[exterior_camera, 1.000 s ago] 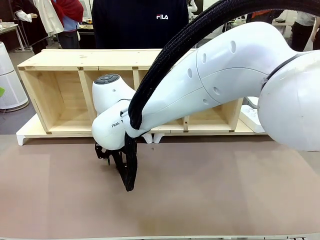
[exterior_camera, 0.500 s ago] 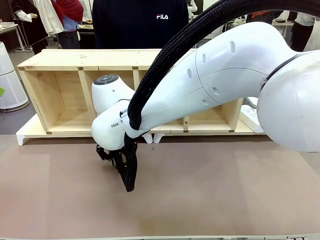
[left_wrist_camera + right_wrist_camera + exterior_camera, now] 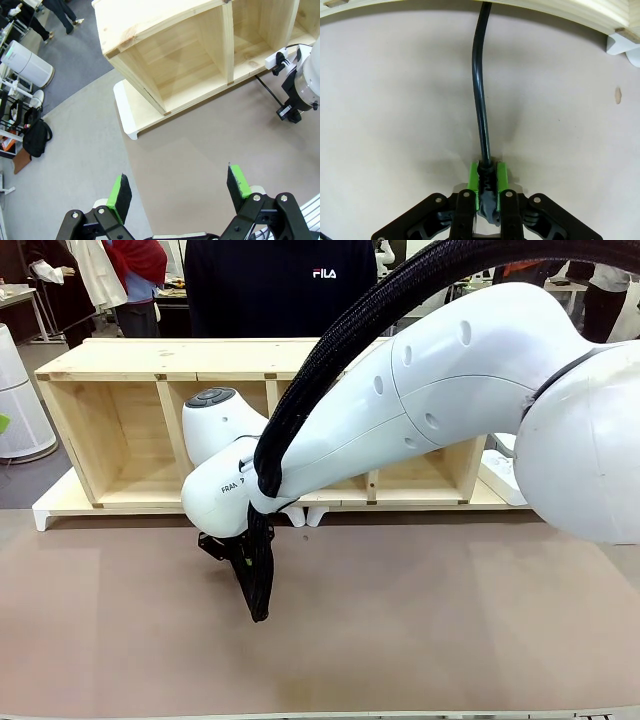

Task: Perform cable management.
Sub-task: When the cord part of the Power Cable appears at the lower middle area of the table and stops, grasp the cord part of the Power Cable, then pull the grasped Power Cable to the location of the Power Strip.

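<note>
In the right wrist view the cable (image 3: 481, 95), a thin black cord, runs from under the wooden shelf's front edge straight down to my right gripper (image 3: 487, 181). That gripper is shut on the cable's thicker black end, low over the brown table. In the front view the right gripper (image 3: 222, 551) sits under the white wrist, left of centre, in front of the shelf. The left wrist view shows the cable (image 3: 268, 88) leading from the shelf to that gripper. My left gripper (image 3: 180, 187) is open and holds nothing, high above the table's corner.
A long wooden shelf (image 3: 120, 430) with open compartments stands across the back of the brown table (image 3: 450, 620). A person in a dark top (image 3: 280, 290) stands behind it. The arm's thick ribbed hose (image 3: 262, 590) hangs down by the wrist.
The right gripper's fingers have come together on the cable, and its wrist has turned slightly. The rest has stayed where it was.
</note>
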Robot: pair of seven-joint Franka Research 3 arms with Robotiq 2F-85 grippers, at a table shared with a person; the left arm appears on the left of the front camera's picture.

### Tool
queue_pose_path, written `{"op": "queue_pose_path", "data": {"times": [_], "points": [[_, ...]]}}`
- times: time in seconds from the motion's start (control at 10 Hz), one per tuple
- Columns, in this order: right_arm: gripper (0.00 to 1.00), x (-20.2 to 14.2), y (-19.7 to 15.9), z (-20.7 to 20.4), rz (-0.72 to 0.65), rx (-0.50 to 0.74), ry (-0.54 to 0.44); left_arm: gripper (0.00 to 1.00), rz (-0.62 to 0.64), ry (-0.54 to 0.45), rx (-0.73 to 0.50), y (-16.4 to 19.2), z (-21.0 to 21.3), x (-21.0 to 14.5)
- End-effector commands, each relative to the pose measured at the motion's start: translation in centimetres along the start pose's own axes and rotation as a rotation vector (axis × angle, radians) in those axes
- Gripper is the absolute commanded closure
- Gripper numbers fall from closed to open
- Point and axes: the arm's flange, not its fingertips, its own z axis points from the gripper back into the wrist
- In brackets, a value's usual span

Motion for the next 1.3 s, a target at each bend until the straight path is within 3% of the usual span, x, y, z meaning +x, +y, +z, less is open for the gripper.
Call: {"op": "queue_pose_path", "data": {"times": [0.0, 1.2], "points": [[1.00, 0.21, 0.50, -0.10, -0.005, -0.037, -0.018, 0.00, 0.007, -0.002, 0.002, 0.00, 0.00, 0.04], [1.00, 0.11, 0.05, -0.03, -0.001, -0.004, 0.004, 0.00, 0.007, -0.002, 0.002, 0.00, 0.00, 0.04]]}}
